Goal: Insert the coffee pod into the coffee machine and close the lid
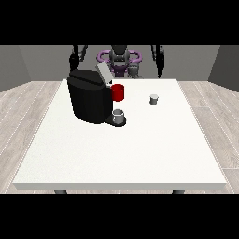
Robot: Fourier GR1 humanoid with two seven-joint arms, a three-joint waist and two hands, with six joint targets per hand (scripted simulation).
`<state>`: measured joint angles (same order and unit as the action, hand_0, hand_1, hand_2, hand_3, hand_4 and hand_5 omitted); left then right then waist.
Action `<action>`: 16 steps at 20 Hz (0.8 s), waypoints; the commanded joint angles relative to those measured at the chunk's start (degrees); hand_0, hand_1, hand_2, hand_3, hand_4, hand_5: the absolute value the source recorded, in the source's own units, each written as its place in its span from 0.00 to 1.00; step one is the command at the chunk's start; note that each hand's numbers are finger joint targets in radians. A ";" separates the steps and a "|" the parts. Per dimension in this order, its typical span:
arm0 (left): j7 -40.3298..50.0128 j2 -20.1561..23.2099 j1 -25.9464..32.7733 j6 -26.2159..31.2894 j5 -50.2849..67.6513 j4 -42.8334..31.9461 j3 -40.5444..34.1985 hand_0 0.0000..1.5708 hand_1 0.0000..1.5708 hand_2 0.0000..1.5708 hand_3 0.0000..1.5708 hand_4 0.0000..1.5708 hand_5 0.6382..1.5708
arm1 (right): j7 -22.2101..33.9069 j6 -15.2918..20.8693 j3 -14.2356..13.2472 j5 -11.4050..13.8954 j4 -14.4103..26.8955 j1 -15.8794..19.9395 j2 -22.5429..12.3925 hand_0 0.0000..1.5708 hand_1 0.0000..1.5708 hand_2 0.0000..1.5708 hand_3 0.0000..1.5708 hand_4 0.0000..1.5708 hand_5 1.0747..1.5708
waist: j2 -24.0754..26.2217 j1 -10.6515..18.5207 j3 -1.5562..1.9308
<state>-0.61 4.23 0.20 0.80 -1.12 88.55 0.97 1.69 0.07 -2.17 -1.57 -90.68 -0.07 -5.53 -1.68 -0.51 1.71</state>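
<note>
Two robot hands, view's left [73,60] and right [159,63], hang behind your counter's [116,149] far edge; finger state unreadable. Coffee pod [154,99] sits apart from coffee machine [89,97], lid [103,73] up.

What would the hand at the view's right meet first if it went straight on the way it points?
The hand points down, seemingly behind the far edge of the table; nothing shows in its way, though depth is unclear.
</note>
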 commanded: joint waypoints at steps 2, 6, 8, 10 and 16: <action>-2.03 -0.14 2.13 1.92 -0.53 2.17 2.25 0.00 0.00 0.00 0.00 0.17 1.00 | -2.51 3.02 2.00 2.57 3.52 -1.99 3.81 0.00 0.00 0.00 0.00 0.08 1.00 | 2.39 2.65 -1.69; -7.20 -0.18 3.06 5.13 4.36 3.74 -0.04 0.00 0.00 0.00 0.00 0.17 1.00 | -1.26 -1.43 0.41 1.05 3.02 -2.89 -0.54 0.00 0.00 0.00 0.00 0.08 1.00 | 4.51 2.59 -1.71; -6.41 2.73 2.46 4.78 2.44 2.98 -1.57 0.00 0.00 0.00 0.00 0.15 1.00 | -5.92 5.13 -2.67 0.14 0.84 -2.29 3.86 0.00 0.00 0.00 0.00 0.07 1.00 | 5.24 0.54 -1.70; -9.18 4.89 4.09 7.00 0.67 2.20 -0.91 0.00 0.00 0.00 0.00 0.20 1.00 | -7.41 4.52 -3.51 -0.66 0.85 -3.18 3.42 0.00 0.00 0.00 0.00 0.06 1.00 | 5.06 0.22 -1.70; -6.40 10.87 -4.75 7.11 -1.84 -3.54 -6.45 0.00 0.00 0.00 0.00 0.00 1.00 | -5.31 8.51 0.89 2.57 -1.32 0.45 5.41 0.00 0.00 0.00 0.00 0.11 1.00 | 1.59 -2.40 -1.72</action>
<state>-8.40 11.98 -0.22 7.20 -2.14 88.29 -2.75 -4.78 5.35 -4.35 -1.14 -89.75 -0.92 -1.95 0.92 -1.05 0.04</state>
